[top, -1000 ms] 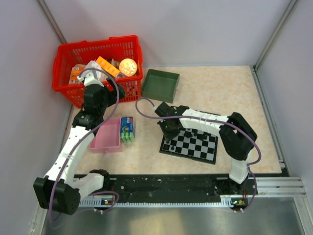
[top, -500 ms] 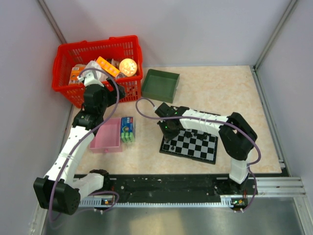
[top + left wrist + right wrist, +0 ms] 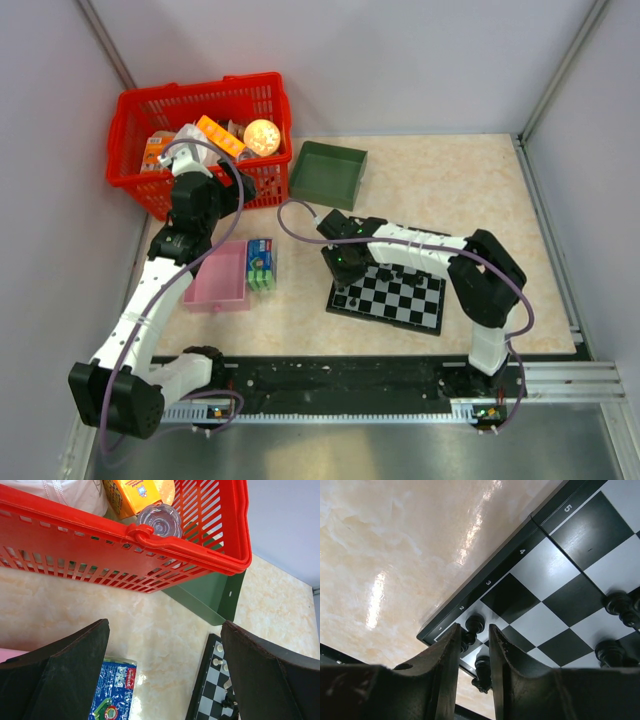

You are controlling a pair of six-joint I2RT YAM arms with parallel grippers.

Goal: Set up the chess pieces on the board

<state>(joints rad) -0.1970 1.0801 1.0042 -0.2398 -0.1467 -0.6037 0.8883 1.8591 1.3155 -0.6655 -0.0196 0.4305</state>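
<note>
The right tool (image 3: pixel 473 636), its fingers narrowly apart either side of a black piece (image 3: pixel 474 623) at the lower-left corner of the board (image 3: pixel 415 300) mid-frame, should rise straight up, clear of neighbouring pieces (image 3: pixel 482 664); the left tool (image 3: pixel 165 625), wide apart and empty, hangs by the red basket (image 3: pixel 190 545).

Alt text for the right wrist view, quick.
The right gripper, jaws slightly parted, hangs over the board corner by ranks 1 and 2, black chess pieces visible in the gap. More stand at right; beige table beyond.
</note>
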